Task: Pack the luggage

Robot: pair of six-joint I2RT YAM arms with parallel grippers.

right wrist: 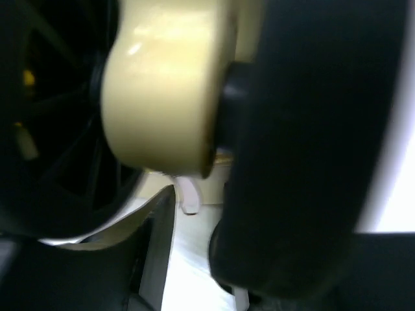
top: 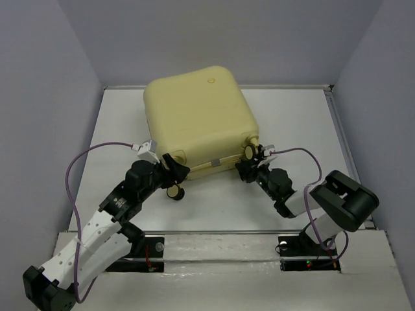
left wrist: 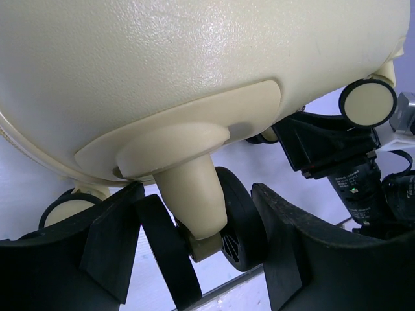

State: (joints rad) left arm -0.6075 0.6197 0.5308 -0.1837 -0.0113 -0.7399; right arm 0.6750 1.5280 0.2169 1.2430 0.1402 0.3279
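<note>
While the case lies closed, the step in hand appears to be shifting or turning it by its casters, so both arms must act together.

1. Left side. The left gripper point(top: 170, 168) sits at the near-left corner of the case. Its black fingers point(left wrist: 110, 240) stand apart, straddling a cream plastic caster stem point(left wrist: 194, 194) and the black twin wheel point(left wrist: 237, 227) below it. The pads appear to be bearing on the wheel from both sides. Keep that hold steady: the wheel is likely to roll or swivel under load.

2. Centre. The pale yellow hard-shell luggage point(top: 198, 116) with rounded corners rests flat on the white table point(top: 305, 123), towards the far wall and slightly askew. No contents show, and the black lining is not visible.

3. Right side. The right gripper point(top: 250, 163) is at the near-right corner, against a round cream-faced caster wheel point(top: 249, 151). The right wrist view is too close and blurred, so whether its fingers are closed cannot be told. Confirm that hold before moving.

4. Move both arms at matched speed. Uneven pull may make the shell pivot about one caster and slip free.
</note>
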